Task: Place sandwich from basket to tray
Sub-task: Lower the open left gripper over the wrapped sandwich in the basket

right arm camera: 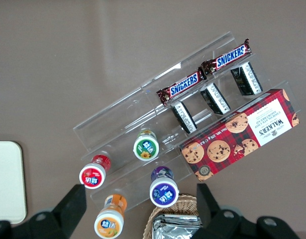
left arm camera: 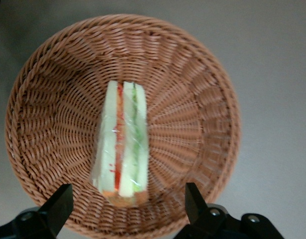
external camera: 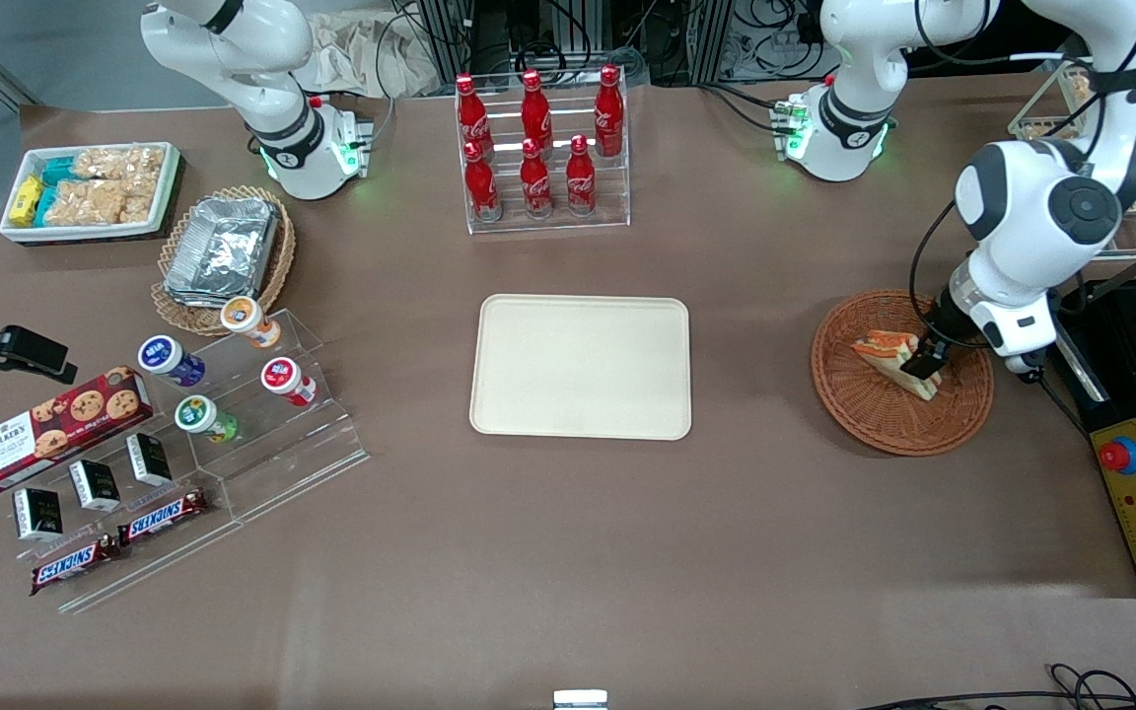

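- A brown table [external camera: 568, 552] carries the cream tray [external camera: 581, 366] at its centre, bare.
- Toward the working arm's end, the sandwich [left arm camera: 122, 144] lies in the wicker basket [left arm camera: 202, 94].
- The gripper [left arm camera: 125, 206] hangs over the sandwich, fingers [left arm camera: 58, 206] spread wide, holding nothing.
- Red cola bottles [external camera: 538, 138] stand farther from the camera than the tray.

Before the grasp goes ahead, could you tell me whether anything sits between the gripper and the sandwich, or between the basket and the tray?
Nothing visible does. The gripper hangs open directly above the sandwich, which lies alone in the basket. Only bare table separates the basket from the tray, which holds nothing.
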Robot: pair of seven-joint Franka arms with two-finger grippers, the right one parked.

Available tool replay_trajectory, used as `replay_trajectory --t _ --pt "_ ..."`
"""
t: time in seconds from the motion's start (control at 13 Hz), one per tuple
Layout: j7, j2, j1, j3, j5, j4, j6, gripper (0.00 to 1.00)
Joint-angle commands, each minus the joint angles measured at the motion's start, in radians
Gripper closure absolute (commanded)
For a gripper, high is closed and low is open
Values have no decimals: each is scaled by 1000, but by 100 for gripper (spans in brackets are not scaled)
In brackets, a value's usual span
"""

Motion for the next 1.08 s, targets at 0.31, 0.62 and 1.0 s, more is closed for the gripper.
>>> replay_trajectory --t 0.31,0.62,1.0 --pt "-35 86 9 -8 -11 -86 239 0" --pt "-51 107 9 -8 -11 -105 287 84" --pt "-44 88 7 -10 -11 -91 275 100"
